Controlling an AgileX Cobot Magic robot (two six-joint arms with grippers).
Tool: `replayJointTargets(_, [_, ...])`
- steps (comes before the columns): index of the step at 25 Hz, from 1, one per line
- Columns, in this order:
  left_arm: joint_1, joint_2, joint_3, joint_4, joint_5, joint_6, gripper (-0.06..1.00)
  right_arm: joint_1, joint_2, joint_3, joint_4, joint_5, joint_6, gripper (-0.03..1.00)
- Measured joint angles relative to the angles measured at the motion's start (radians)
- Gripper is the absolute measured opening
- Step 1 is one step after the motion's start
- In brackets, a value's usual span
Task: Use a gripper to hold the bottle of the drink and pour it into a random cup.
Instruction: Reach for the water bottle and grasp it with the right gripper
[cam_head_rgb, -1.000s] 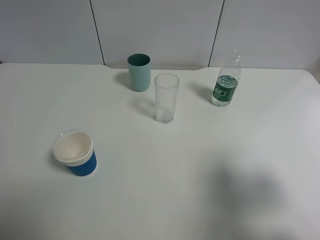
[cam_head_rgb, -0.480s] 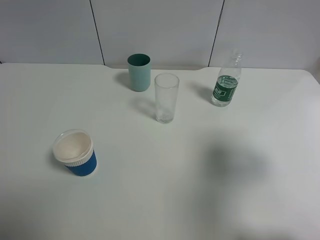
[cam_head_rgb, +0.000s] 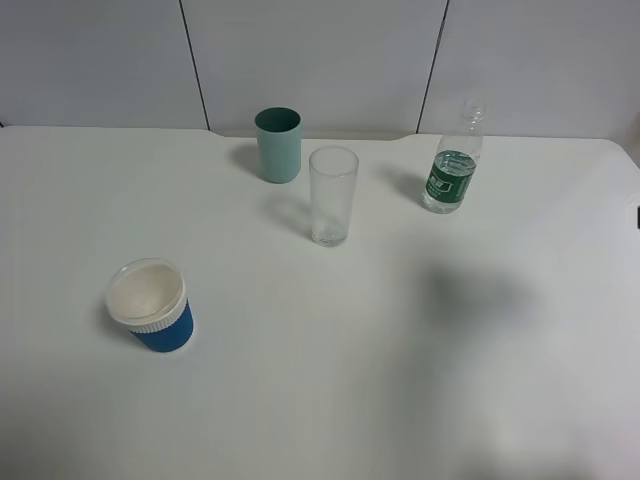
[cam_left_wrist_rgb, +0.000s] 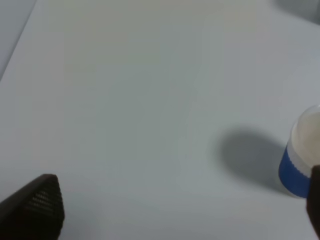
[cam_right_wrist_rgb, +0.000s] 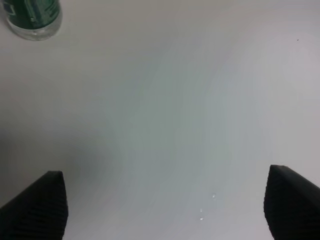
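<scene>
The bottle of the drink (cam_head_rgb: 453, 168), clear with a dark green label, stands upright at the back right of the white table (cam_head_rgb: 330, 400). Its base shows in the right wrist view (cam_right_wrist_rgb: 33, 17). My right gripper (cam_right_wrist_rgb: 165, 200) is open and empty over bare table, well short of the bottle. My left gripper (cam_left_wrist_rgb: 180, 205) is open and empty; a blue cup with a white rim (cam_left_wrist_rgb: 302, 160) stands on the table well beyond and below its fingertips. The same blue cup (cam_head_rgb: 150, 305) sits front left in the high view. Neither gripper shows clearly in the high view.
A tall clear glass (cam_head_rgb: 332, 195) stands mid-table, with a teal cup (cam_head_rgb: 278, 144) behind it to the left. A grey panelled wall (cam_head_rgb: 320, 60) runs behind the table. A soft shadow (cam_head_rgb: 470, 295) lies on the table right of centre.
The shadow on the right of the table has moved away from the front edge toward the bottle and grown smaller. The cups, glass and bottle have not moved.
</scene>
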Motion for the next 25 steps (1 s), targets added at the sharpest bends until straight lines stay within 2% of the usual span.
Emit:
replayJointTargets(3, [0.000,0.000,0.000,0.000,0.000,0.000,0.98,0.000,0.082,0.000,-0.007,-0.091,-0.002,0.78])
replayJointTargets(17, [0.000,0.000,0.000,0.002,0.000,0.000,0.98,0.002,0.438,0.000,-0.030,-0.356,-0.002,0.78])
replayJointTargets(25, [0.000,0.000,0.000,0.001,0.000,0.000,0.98,0.116,0.602,0.000,-0.112,-0.510,-0.002,0.78])
